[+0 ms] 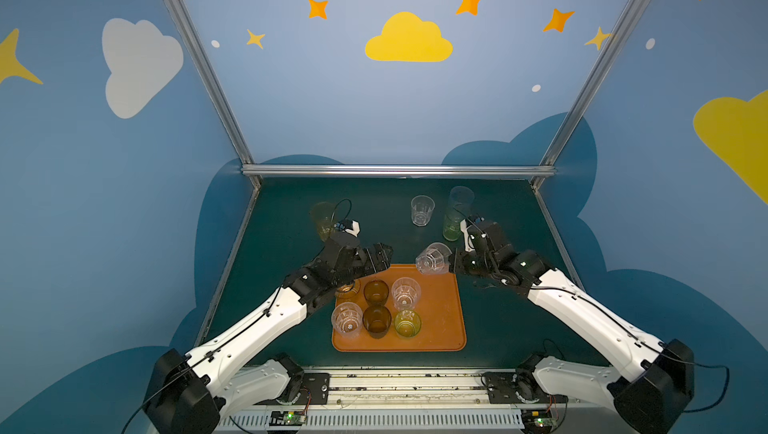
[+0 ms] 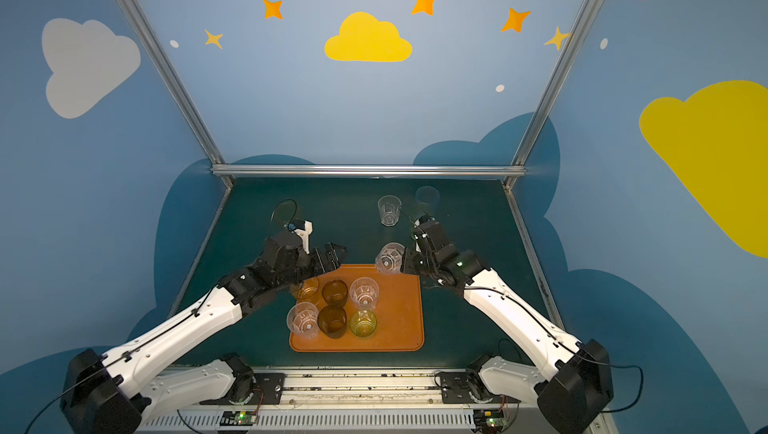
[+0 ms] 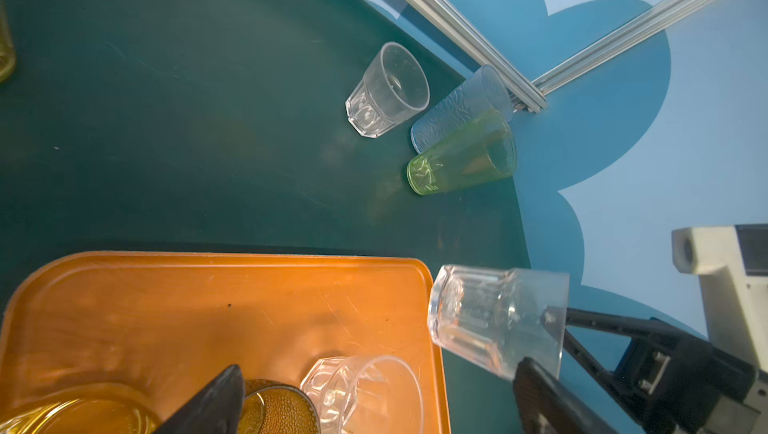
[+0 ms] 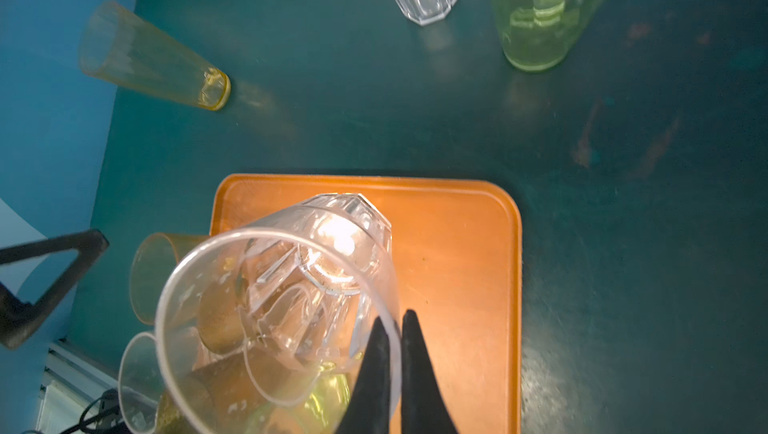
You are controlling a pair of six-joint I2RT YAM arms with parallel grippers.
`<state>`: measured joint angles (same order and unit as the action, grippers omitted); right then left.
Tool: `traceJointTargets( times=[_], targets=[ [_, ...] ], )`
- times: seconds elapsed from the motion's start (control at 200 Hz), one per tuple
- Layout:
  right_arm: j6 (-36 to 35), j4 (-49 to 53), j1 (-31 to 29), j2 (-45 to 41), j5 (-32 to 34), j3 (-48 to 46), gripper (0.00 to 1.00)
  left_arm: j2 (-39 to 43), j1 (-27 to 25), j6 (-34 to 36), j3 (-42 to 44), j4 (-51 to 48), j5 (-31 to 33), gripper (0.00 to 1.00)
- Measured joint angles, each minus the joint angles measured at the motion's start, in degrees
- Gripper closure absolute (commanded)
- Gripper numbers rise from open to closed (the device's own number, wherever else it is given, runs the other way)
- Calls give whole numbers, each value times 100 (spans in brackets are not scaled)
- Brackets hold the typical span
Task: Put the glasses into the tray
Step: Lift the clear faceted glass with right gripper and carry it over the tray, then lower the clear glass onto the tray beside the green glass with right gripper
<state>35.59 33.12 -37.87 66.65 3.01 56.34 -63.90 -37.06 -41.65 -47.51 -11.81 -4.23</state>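
Observation:
The orange tray [image 1: 440,315] [image 2: 399,311] holds several short glasses: clear [image 1: 406,293], dark brown [image 1: 377,322], yellow-green [image 1: 407,323], and an amber one [image 1: 347,288] partly under my left arm. My right gripper [image 1: 451,263] [image 4: 394,320] is shut on the rim wall of a clear faceted glass [image 1: 433,258] [image 4: 291,286]. That glass is tipped on its side above the tray's far right corner. My left gripper [image 1: 376,259] [image 3: 378,369] hangs open and empty over the tray's far left part.
On the green table beyond the tray stand a tall amber glass [image 1: 323,220], a short clear glass [image 1: 422,210], a tall green glass [image 1: 453,224] and a tall greyish-clear glass [image 1: 461,197]. Aluminium rails [image 1: 399,170] border the table's far edge and sides.

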Motion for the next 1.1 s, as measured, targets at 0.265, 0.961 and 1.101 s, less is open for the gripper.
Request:
traceJointTargets(
  times=[0.265, 0.961, 1.101],
  targets=[
    [210, 297, -131, -564, 111, -507, 100, -496, -107, 76, -341, 15, -153, 0],
    [1019, 831, -761, -1283, 365, -1373, 100, -1213, -269, 116, -776, 39, -389, 0],
    [1222, 839, -992, -1252, 387, -1453, 100, -1213, -273, 133, -776, 39, -389, 0]
  ],
)
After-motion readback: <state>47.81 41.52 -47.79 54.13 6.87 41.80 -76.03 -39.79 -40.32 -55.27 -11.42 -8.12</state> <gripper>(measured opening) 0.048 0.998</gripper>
